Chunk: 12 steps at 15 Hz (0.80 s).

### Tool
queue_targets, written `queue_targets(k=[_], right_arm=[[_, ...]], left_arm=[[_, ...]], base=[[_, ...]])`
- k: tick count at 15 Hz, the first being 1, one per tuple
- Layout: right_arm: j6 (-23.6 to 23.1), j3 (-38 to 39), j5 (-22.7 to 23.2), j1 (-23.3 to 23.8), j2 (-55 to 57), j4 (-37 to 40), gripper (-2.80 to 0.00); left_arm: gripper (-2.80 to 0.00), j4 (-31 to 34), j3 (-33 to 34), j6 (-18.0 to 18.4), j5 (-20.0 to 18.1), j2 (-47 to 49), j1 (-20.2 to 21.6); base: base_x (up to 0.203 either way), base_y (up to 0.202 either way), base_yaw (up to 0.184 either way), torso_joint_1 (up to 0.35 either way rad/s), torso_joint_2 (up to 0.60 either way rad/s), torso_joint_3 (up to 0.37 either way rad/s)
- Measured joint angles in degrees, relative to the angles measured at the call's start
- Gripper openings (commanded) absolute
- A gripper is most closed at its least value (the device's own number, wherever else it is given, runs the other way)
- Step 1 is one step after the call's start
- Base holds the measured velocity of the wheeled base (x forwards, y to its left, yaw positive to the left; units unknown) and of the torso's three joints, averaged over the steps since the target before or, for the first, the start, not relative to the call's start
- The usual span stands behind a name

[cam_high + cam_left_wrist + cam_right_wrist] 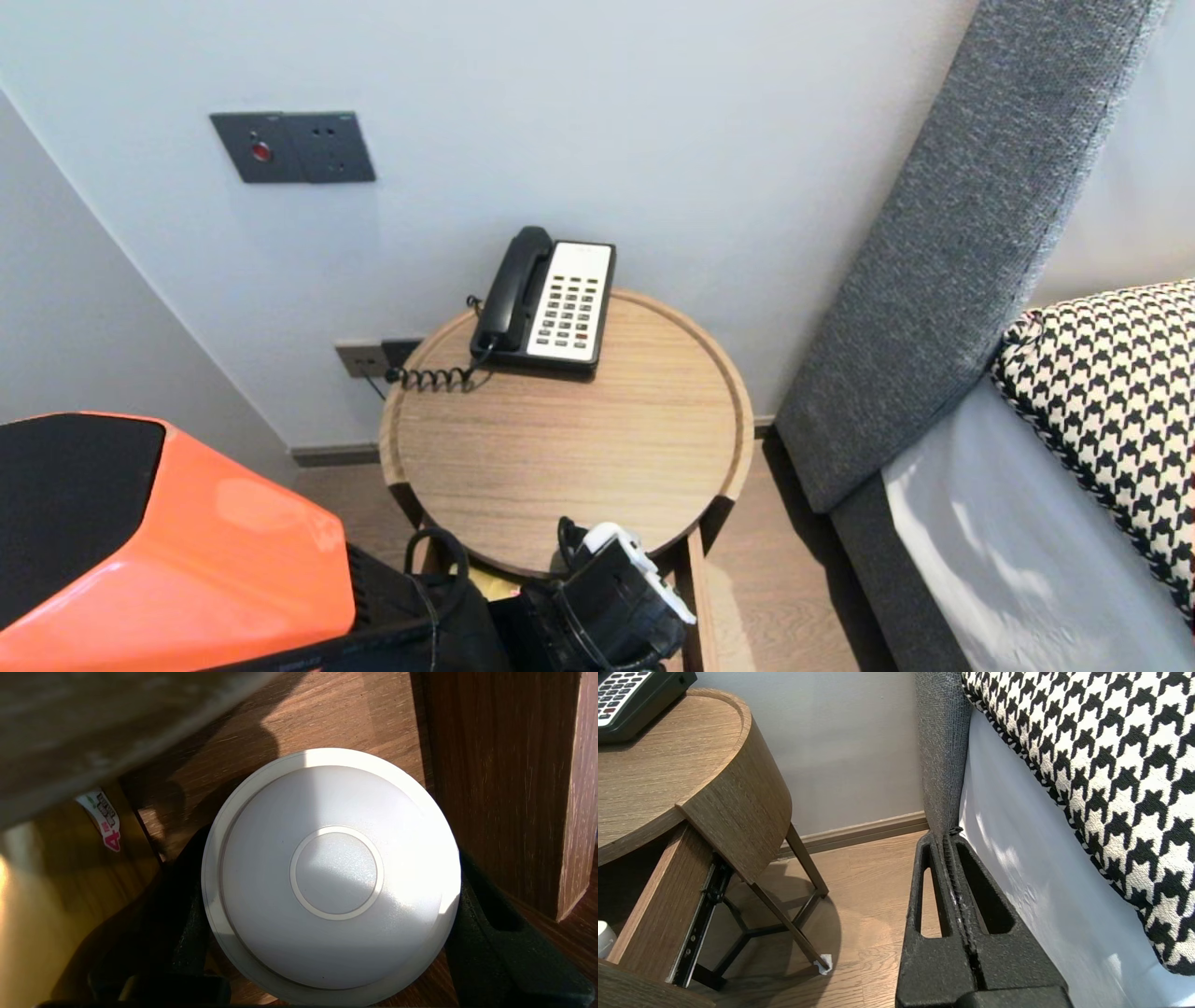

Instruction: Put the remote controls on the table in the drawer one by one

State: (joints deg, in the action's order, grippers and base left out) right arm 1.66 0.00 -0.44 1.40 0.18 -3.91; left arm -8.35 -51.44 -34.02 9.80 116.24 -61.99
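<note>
Left wrist view, white domed disc [334, 872] in the open drawer [658, 896] beneath the tabletop's [579, 448] near edge, pinched at its rim by the left tool [329, 905], telephone [551, 303] at the far edge, right tool [945, 835] pressed together, parked beside the bed [1041, 868].

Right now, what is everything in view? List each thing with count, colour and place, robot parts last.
side table: 1, light wood, left of the bed, drawer open
telephone: 1, black and white, back of the tabletop
wall panel: 1, dark grey, above the table
wall socket: 1, grey, behind the table
headboard: 1, grey, right of the table
pillow: 1, black-and-white houndstooth, on the bed
dish: 1, white, under the tabletop's front rim
robot body: 1, orange and black, head view's lower left
left end effector: 1, black, gripping the dish
right end effector: 1, black, shut, beside the bed
</note>
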Motion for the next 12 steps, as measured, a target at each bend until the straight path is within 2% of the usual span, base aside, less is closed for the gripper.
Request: queue_targets(k=[1, 12], right_arm=[[-0.01, 0.00, 0.00, 0.00, 0.00, 0.01, -2.80], [-0.01, 0.00, 0.00, 0.00, 0.00, 0.01, -2.80]], left_arm=[[0.00, -0.10, 0.15, 0.01, 0.06, -0.02, -0.02], [0.00, 1.43, 0.51, 0.19, 0.06, -5.73, -0.47]], base=[[0.000, 0.000, 0.000, 0.000, 0.00, 0.000], [0.000, 0.000, 0.000, 0.000, 0.00, 0.000]])
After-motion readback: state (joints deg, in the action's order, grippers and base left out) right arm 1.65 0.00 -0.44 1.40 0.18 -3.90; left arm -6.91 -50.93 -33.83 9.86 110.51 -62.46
